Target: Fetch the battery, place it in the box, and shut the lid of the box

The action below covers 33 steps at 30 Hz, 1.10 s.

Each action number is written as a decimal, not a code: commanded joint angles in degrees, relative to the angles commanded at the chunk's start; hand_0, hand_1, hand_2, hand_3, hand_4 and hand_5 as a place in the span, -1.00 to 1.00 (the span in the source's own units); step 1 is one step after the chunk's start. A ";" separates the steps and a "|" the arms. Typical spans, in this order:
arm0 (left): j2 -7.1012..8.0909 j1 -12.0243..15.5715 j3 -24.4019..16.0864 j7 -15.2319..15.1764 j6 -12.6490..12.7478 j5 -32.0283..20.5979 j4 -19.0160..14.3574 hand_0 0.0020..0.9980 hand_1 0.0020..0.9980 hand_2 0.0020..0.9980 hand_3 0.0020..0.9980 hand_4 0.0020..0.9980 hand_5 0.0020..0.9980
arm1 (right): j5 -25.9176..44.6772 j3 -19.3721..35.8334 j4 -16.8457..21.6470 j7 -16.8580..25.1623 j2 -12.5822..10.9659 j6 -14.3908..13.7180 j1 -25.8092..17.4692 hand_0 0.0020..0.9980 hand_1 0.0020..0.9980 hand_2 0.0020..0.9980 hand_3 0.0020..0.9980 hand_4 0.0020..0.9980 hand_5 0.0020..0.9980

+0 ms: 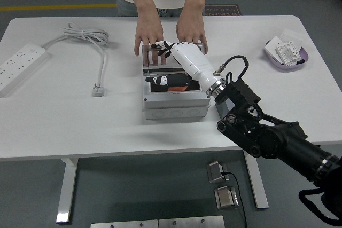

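The grey box stands at the table's middle. An orange battery lies inside it. The clear lid stands upright at the box's far edge. A person's two hands rest on the lid's top edge. My right hand, white with black fingers, is above the back of the box. Its fingers are spread against the lid's inner face and hold nothing. The battery is below the hand's thumb, which still reaches over it. The left arm is out of view.
A white power strip lies at the far left, its cable and plug left of the box. A purple tray with white parts sits at the far right. My black right forearm crosses the table's near right edge.
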 joint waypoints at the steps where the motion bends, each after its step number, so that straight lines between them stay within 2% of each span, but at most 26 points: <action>1: 0.01 0.02 -0.08 0.04 0.00 0.02 0.00 0.41 0.41 0.46 0.60 0.79 0.17 | -0.18 0.47 1.03 -0.40 -0.29 0.33 -0.06 0.42 0.18 0.31 0.60 1.00 0.31; 4: 0.05 0.09 -0.36 0.22 0.00 0.09 0.00 0.41 0.41 0.46 0.60 0.78 0.17 | -0.51 2.00 4.20 -1.48 -1.04 1.16 -0.16 0.43 0.17 0.30 0.57 1.00 0.31; 7: 0.07 0.12 -0.55 0.36 -0.02 0.19 0.00 0.41 0.41 0.46 0.60 0.78 0.17 | -0.41 3.12 5.39 -2.03 -1.24 1.58 0.00 0.43 0.17 0.30 0.57 1.00 0.31; 8: 0.07 0.11 -0.60 0.39 -0.02 0.21 0.00 0.41 0.40 0.46 0.60 0.78 0.17 | -0.35 3.39 5.41 -2.14 -1.23 1.68 0.12 0.41 0.16 0.29 0.54 1.00 0.40; 25: 0.27 -0.11 -0.65 0.78 -0.13 0.51 0.00 0.41 0.40 0.46 0.60 0.78 0.17 | 4.13 3.94 -1.41 -4.73 -1.03 7.15 4.92 0.42 0.16 0.29 0.53 1.00 0.46; 26: 0.27 -0.10 -0.67 0.82 -0.14 0.54 0.00 0.41 0.40 0.46 0.60 0.78 0.17 | 4.32 3.85 -1.66 -4.76 -1.01 7.26 5.04 0.45 0.17 0.29 0.54 1.00 0.58; 31: 0.26 -0.14 -0.73 0.82 -0.18 0.73 0.00 0.41 0.40 0.46 0.60 0.78 0.17 | 4.89 3.47 -2.79 -4.88 -0.73 7.63 5.50 0.45 0.17 0.29 0.54 1.00 0.58; 32: 0.27 -0.15 -0.73 0.78 -0.19 0.76 0.00 0.41 0.40 0.46 0.60 0.78 0.16 | 4.92 3.42 -2.94 -4.94 -0.68 7.70 5.59 0.48 0.20 0.30 0.55 1.00 0.67; 33: 0.27 -0.16 -0.74 0.73 -0.19 0.81 0.00 0.41 0.40 0.46 0.60 0.78 0.16 | 4.91 3.39 -3.06 -5.04 -0.63 7.79 5.69 0.48 0.20 0.30 0.55 1.00 0.67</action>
